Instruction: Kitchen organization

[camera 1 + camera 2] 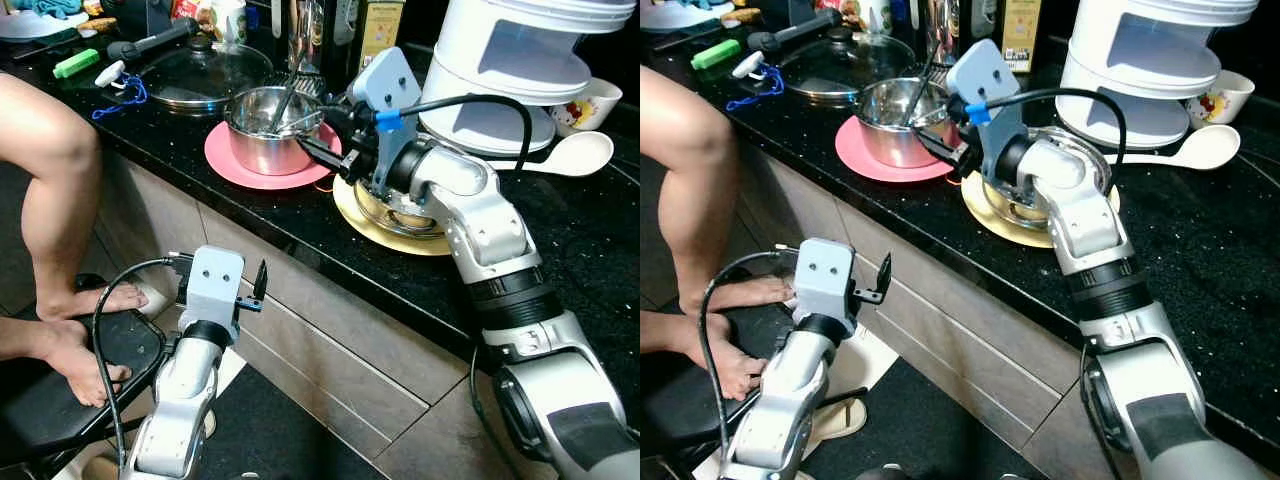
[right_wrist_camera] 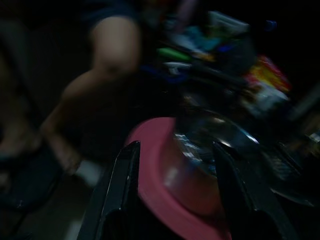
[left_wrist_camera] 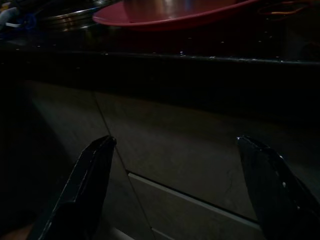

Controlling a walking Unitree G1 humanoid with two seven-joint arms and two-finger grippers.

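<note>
A steel pot [image 1: 262,135] with utensils in it stands on a pink plate [image 1: 232,165] on the black counter [image 1: 180,140]. My right gripper [image 1: 318,140] is open and reaches in at the pot's right side, with its fingers level with the pot wall. The right wrist view is blurred; it has the pot [image 2: 212,137] and pink plate [image 2: 157,190] just ahead of the spread fingers [image 2: 120,195]. Under my right forearm a steel bowl [image 1: 400,212] sits on a yellow plate [image 1: 375,232]. My left gripper [image 1: 255,290] hangs open, low in front of the cabinet drawers [image 3: 190,165].
A person's bare leg [image 1: 55,180] and feet rest on a black stool [image 1: 60,400] at the left. A glass-lidded pan [image 1: 205,72], a white appliance [image 1: 520,70], a white ladle [image 1: 575,155] and a cup [image 1: 590,100] crowd the counter behind.
</note>
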